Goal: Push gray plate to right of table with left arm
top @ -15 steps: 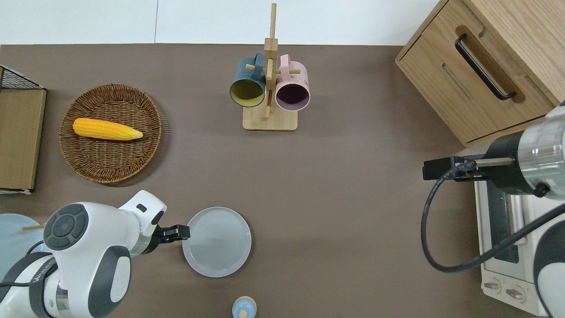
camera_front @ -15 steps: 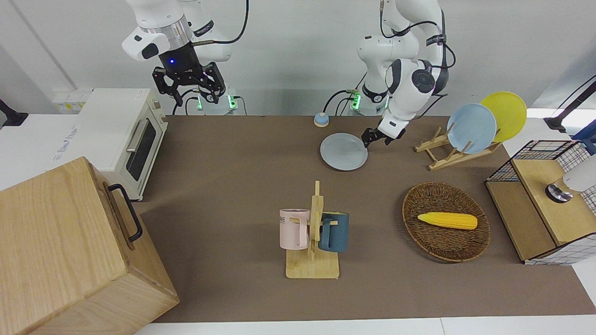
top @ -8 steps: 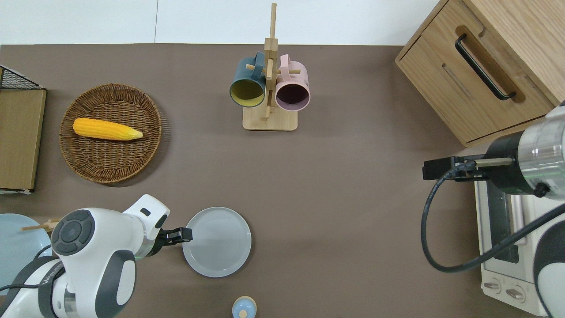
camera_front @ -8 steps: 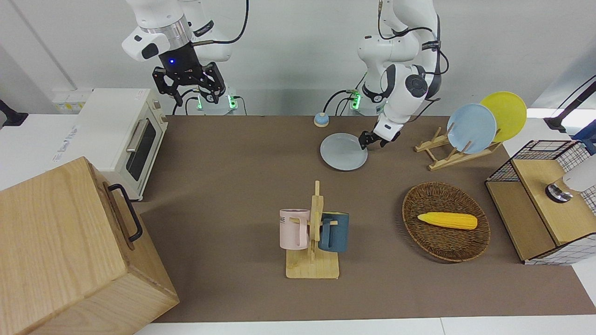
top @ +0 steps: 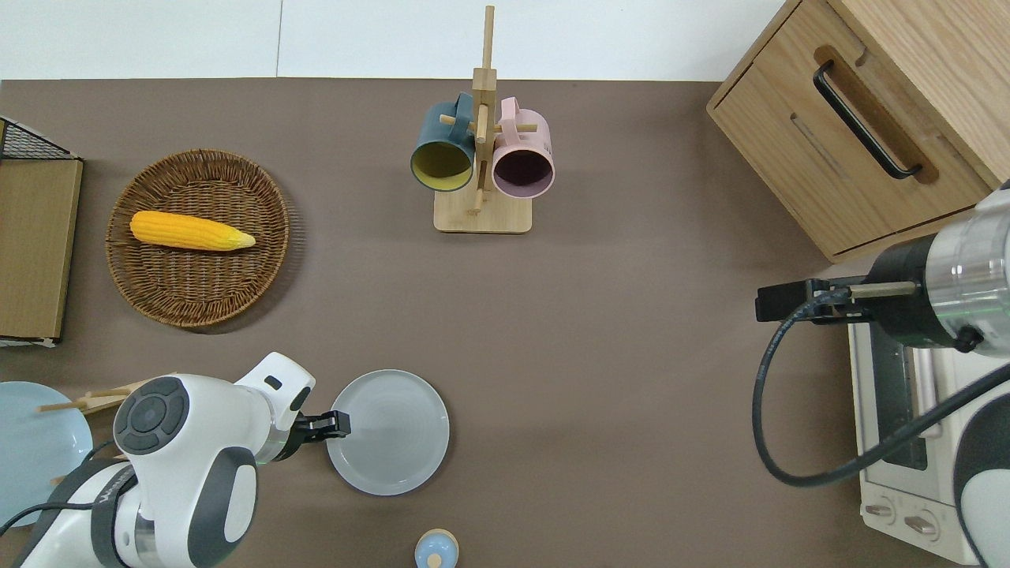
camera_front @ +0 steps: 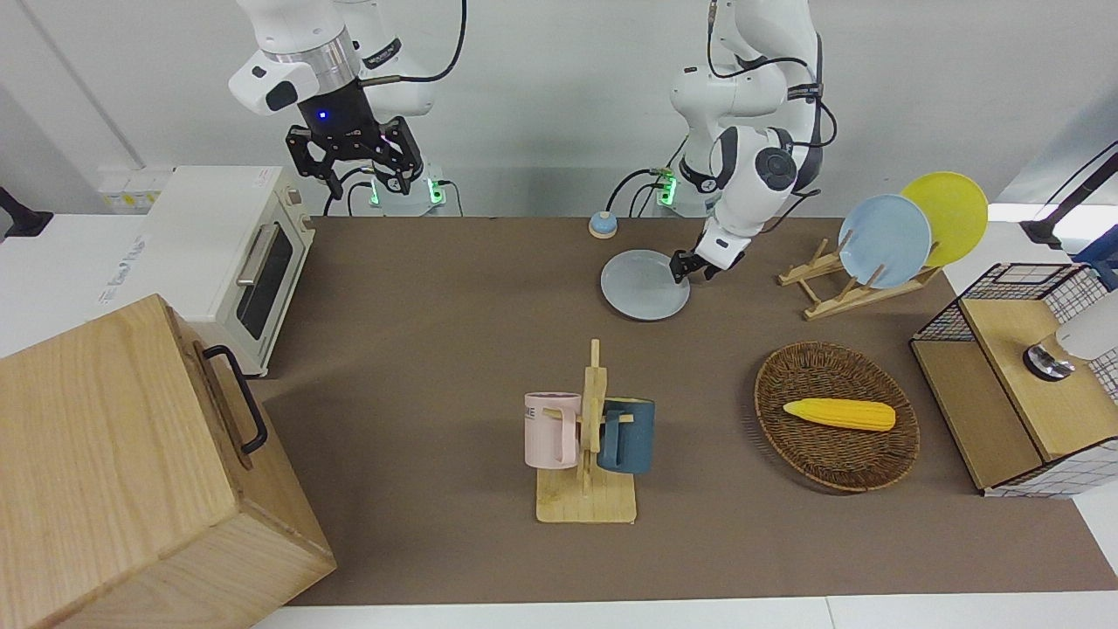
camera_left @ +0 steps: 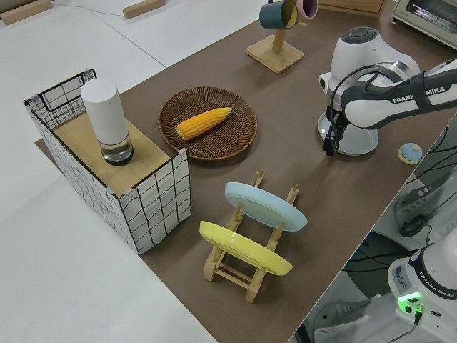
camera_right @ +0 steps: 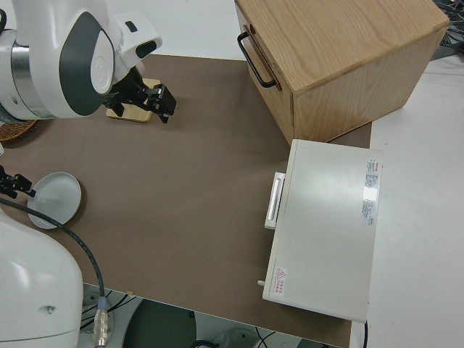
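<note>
- You see the gray plate (top: 388, 432) flat on the table (top: 615, 379), near the robots' edge, with the left gripper (top: 339, 425) at the plate's 9 o'clock rim in the overhead view.
- The gripper tip sits just over that rim; you cannot tell if it touches the plate.
- Its fingers are partly open and closing.
- Compared with one second ago, the left gripper has moved down at the rim, and the plate has not shifted.
- At the plate's 11 o'clock lies the wicker basket (top: 237, 292) with the corn (top: 189, 231); the mug rack (top: 481, 213) stands at 1 o'clock.
- The right arm is parked.
</note>
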Robot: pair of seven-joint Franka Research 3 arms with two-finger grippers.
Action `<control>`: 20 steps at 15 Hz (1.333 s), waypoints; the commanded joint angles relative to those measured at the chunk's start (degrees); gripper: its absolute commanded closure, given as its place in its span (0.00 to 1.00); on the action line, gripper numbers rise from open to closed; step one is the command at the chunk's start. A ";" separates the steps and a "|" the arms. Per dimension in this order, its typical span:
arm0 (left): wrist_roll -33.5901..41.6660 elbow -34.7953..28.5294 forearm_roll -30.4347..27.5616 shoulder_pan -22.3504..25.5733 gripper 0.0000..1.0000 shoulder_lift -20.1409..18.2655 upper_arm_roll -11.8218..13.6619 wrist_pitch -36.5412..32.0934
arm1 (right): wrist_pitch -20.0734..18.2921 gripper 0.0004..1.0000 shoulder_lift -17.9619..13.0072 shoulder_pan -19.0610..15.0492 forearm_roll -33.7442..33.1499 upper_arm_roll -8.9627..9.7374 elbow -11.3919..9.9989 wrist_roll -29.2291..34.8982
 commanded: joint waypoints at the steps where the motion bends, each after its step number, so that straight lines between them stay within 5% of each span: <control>1: -0.68 -1.11 -1.15 -1.87 0.40 0.19 0.10 1.85 | -0.31 0.00 0.36 -0.37 0.92 0.24 0.83 0.12; 5: -0.68 -1.02 -1.76 -1.96 0.57 1.07 0.10 2.37 | -0.31 0.00 0.36 -0.37 0.92 0.15 0.83 0.12; 9: -0.60 -1.02 -1.77 -2.48 0.62 1.77 0.10 2.55 | -0.31 0.00 0.36 -0.37 0.92 0.15 0.83 0.12; 15: -0.42 -1.02 -1.77 -2.40 0.96 1.95 0.10 3.16 | -0.31 0.00 0.36 -0.37 0.92 0.15 0.83 0.12; 20: -0.42 -1.02 -1.77 -2.40 1.00 1.95 0.10 3.16 | -0.31 0.00 0.36 -0.37 0.92 0.24 0.83 0.12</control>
